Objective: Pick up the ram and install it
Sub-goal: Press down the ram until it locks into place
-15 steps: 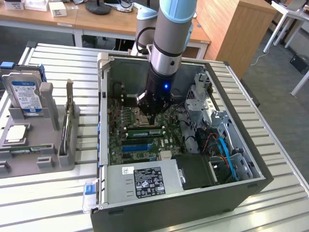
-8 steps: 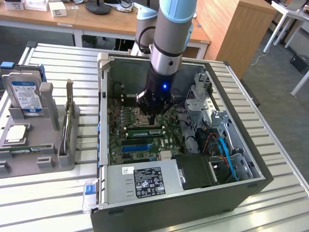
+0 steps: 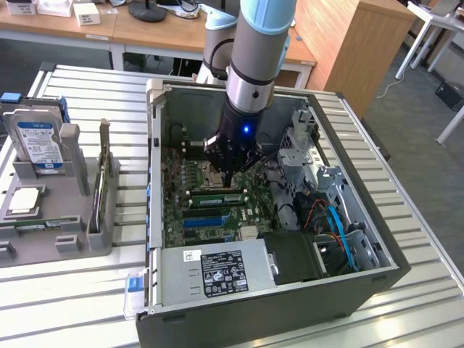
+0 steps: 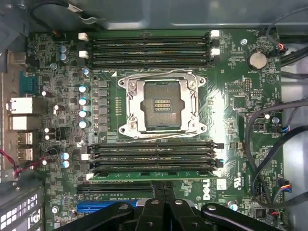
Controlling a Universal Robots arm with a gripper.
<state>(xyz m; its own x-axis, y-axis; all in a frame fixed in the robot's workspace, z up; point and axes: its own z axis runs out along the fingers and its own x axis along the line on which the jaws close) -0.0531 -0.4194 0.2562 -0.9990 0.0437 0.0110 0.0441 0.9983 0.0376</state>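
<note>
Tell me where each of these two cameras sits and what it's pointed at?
Exterior view: off the arm, above and outside the open computer case, looking down; the arm and its gripper reach inside.
Wrist view: on the wrist, facing straight down at the motherboard; the shut gripper hovers above the ram.
Both show the motherboard, ram and gripper.

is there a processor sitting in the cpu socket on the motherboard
No, in the wrist view the cpu socket is open and bare, with only its contact area showing inside the metal frame.
</note>
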